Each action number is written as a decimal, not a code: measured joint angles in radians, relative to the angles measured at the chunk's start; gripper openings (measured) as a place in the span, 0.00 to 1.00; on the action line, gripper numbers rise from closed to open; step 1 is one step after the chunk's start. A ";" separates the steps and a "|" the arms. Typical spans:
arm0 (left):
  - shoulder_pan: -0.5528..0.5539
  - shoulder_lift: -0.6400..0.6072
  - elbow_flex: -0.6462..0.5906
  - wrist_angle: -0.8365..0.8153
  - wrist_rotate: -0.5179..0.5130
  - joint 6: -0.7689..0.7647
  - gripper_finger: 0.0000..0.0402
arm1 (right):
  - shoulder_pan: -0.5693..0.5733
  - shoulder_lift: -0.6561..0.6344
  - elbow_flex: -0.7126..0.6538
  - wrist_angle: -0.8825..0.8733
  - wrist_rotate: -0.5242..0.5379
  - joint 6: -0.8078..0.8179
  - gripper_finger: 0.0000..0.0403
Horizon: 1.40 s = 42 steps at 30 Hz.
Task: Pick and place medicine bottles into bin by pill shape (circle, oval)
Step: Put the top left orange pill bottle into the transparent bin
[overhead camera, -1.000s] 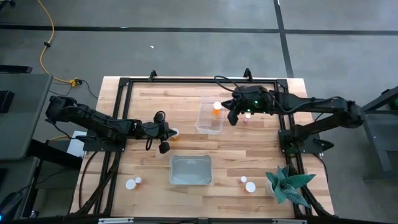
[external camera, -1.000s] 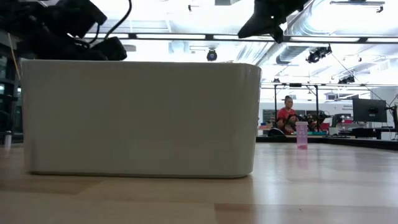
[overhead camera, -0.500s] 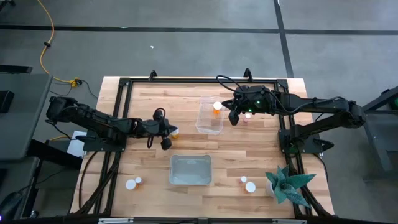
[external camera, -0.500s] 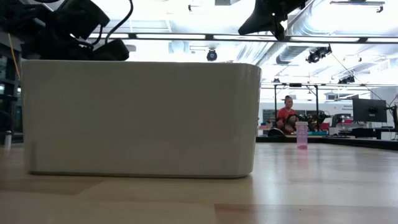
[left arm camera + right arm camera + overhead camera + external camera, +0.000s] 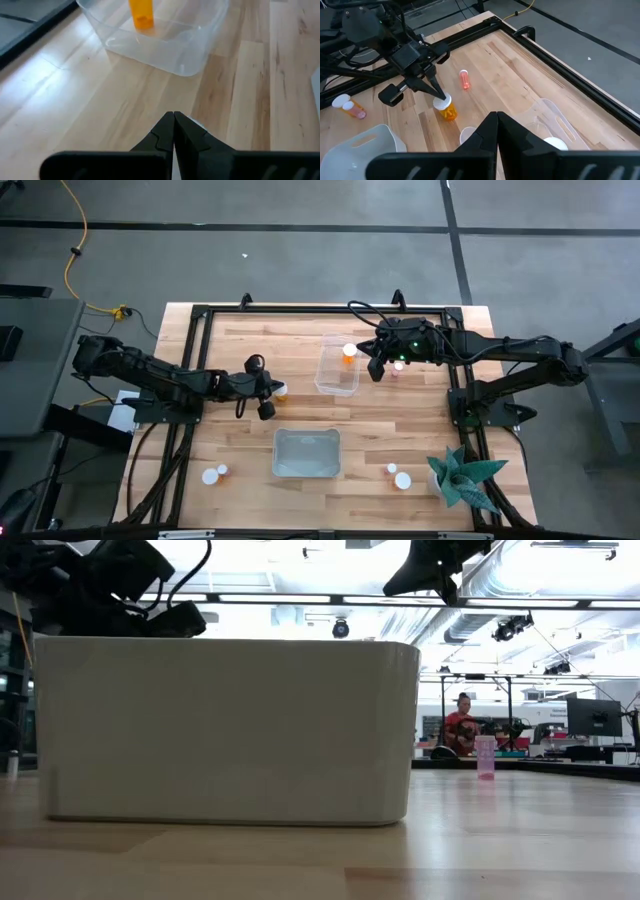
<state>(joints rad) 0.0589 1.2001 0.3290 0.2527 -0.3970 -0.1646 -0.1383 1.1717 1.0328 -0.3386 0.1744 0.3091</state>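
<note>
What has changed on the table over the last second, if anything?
Very little. The left gripper has shifted slightly toward the bottle it is working at, its fingertips now over the white cap. The right gripper stayed by the clear bin, and the bottle inside that bin, the white bin and the other bottles did not move.

Bare wooden tabletop (image 5: 230, 450) lies open left of the frosted rectangular plastic bin (image 5: 307, 453); the clear plastic bin (image 5: 337, 367) blocks the centre between both arms.
</note>
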 joint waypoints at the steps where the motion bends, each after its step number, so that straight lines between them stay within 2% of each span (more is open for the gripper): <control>1: 0.000 -0.006 0.000 -0.006 -0.012 0.004 0.00 | 0.000 0.000 0.000 0.000 0.000 0.000 0.00; 5: 0.006 -0.022 0.000 -0.024 -0.033 0.011 0.00 | 0.000 0.000 0.000 0.000 0.000 0.002 0.00; 19: 0.071 -0.021 0.000 -0.059 0.044 0.009 0.00 | 0.000 0.000 0.001 0.000 -0.001 0.004 0.00; 31: 0.072 -0.056 0.000 -0.063 0.047 -0.009 0.00 | 0.000 0.001 0.001 0.000 -0.001 0.004 0.00; 39: 0.072 -0.044 -0.004 -0.081 0.124 -0.069 0.00 | 0.000 0.001 0.001 0.000 -0.001 0.004 0.00; 42: 0.072 -0.029 -0.006 -0.073 0.121 -0.069 0.00 | 0.000 0.001 0.001 0.000 -0.001 0.000 0.00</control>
<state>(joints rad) 0.1307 1.1713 0.3233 0.1793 -0.2756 -0.2338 -0.1383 1.1725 1.0340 -0.3386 0.1738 0.3096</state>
